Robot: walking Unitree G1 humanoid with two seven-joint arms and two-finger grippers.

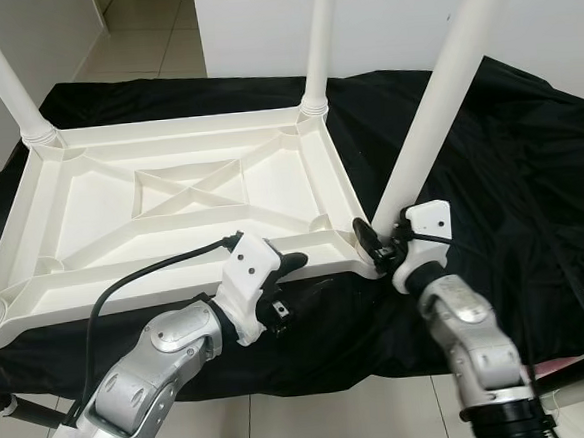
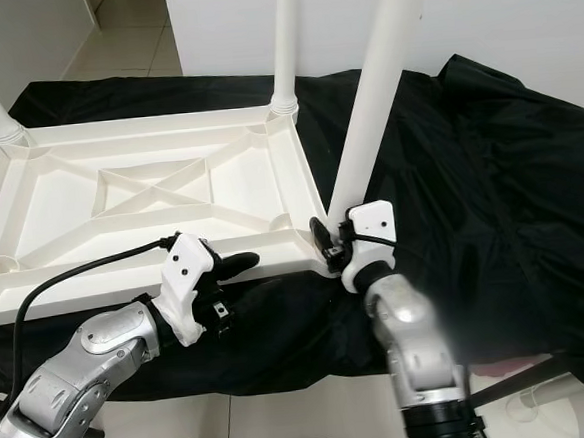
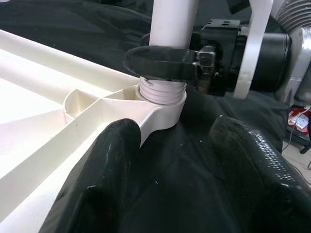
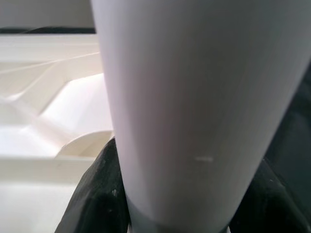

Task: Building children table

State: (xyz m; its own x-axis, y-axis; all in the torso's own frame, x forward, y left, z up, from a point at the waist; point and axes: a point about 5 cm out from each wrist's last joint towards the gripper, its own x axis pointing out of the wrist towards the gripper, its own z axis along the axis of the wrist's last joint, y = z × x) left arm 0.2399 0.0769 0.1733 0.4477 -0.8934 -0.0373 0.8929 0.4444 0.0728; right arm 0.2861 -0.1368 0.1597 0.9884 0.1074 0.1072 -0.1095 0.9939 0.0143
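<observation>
Clearly, the risk sits at the near right corner, where the leg [image 1: 435, 109] we are fitting leans out of line with its socket [image 3: 163, 99]. We judge that turning it crooked could cross the thread, or pull the leg free and tip it onto the black cloth [image 1: 529, 162]. The upturned white tabletop [image 1: 171, 202] could also slide on that cloth, since our left side isn't holding it.

Our right gripper [image 1: 382, 241] has its fingers clamped around the base of that leg, just above the exposed thread. Our left gripper [image 3: 177, 160] holds its fingers [image 3: 114, 160] apart, one touching the tabletop's near rim, the other over cloth, holding nothing. Three other legs already stand in their corners.
</observation>
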